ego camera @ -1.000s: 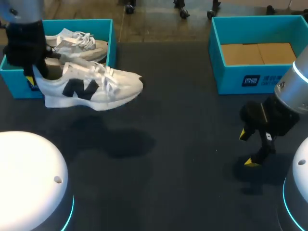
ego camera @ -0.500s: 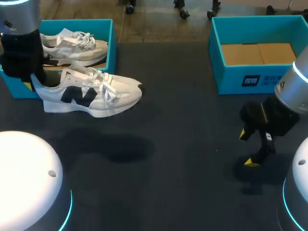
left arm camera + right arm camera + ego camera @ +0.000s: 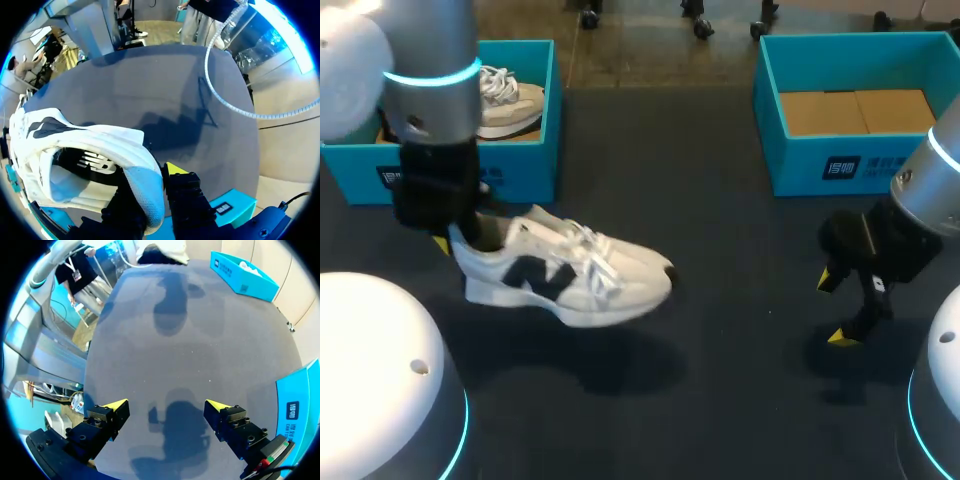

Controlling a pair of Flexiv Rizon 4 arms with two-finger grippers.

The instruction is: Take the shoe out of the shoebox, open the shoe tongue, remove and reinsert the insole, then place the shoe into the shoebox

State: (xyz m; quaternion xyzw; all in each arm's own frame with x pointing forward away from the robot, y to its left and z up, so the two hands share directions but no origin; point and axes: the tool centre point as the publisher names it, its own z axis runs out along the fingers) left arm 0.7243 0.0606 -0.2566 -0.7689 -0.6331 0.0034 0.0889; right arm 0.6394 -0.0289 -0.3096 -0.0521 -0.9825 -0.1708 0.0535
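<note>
Carried off the shoebox [image 3: 525, 170], white black-marked shoe [image 3: 570, 280] hangs heel-pinched in left gripper [image 3: 152, 184]; right gripper [image 3: 166, 405] wide.

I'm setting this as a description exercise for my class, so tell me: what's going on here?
The left fingers are shut on the heel of a white shoe, holding it over the table in front of the left shoebox, where a second shoe lies. The right fingers hang open above the table near the right shoebox, holding nothing.
</note>
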